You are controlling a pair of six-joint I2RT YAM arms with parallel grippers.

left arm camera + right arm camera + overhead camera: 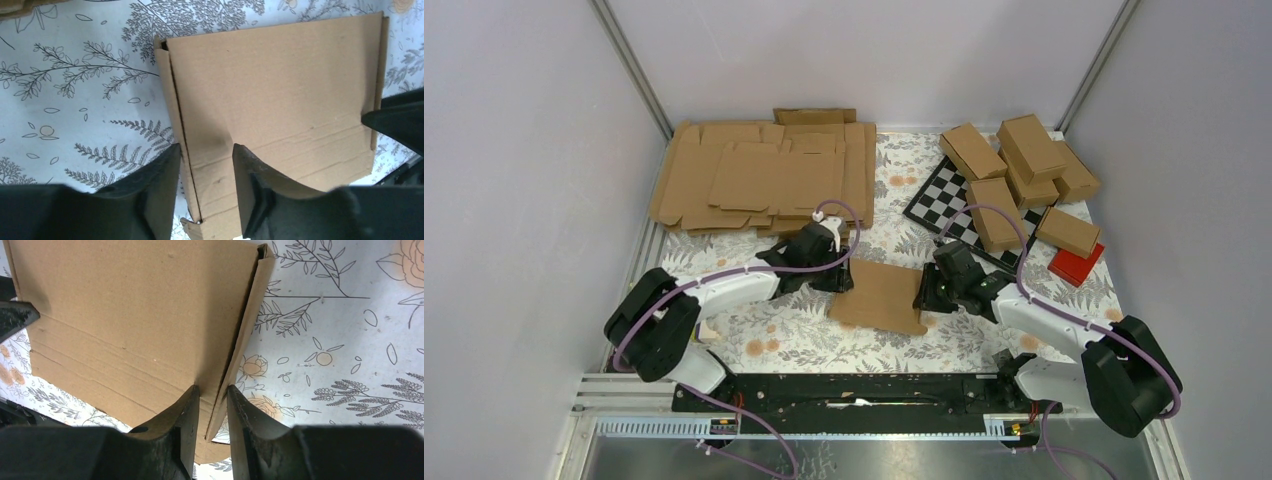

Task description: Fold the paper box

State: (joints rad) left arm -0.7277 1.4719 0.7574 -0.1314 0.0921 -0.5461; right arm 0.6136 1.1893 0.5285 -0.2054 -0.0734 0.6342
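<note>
The box (879, 297) lies low on the tabletop (774, 345), about midway between its left and right edges and nearer the near edge than the far one. It sits between the two arms, well apart from the blanks (764, 175) at the far left corner and the cartons (1024, 165) at the far right. It is not yet a carton: a broad brown panel faces up, crossed by crease lines, with a narrow side strip turned along each of its left and right edges. Those two folded edges run roughly far to near, slightly skewed, so the panel spans the gap between the pincers. The left pincer (206, 148) stands over the box's left edge with its jaws spread. One finger is outside the strip and the other is on the panel, with slack between them, so it is released and clamps nothing. The right pincer (213, 388) straddles the right edge the same way, but its jaws are drawn in narrow about the strip. Whether they actually pinch the cardboard or only bracket it I cannot tell. Each arm is at its own side of the box and neither is clearly nearer. The coming move likely turns on these edge strips: each lies directly between a pincer's fingers and parallel to them, so standing a wall upright would mean closing on it and rolling it inward about its crease. With the left now closing, the left side looks the readier of the two.
</note>
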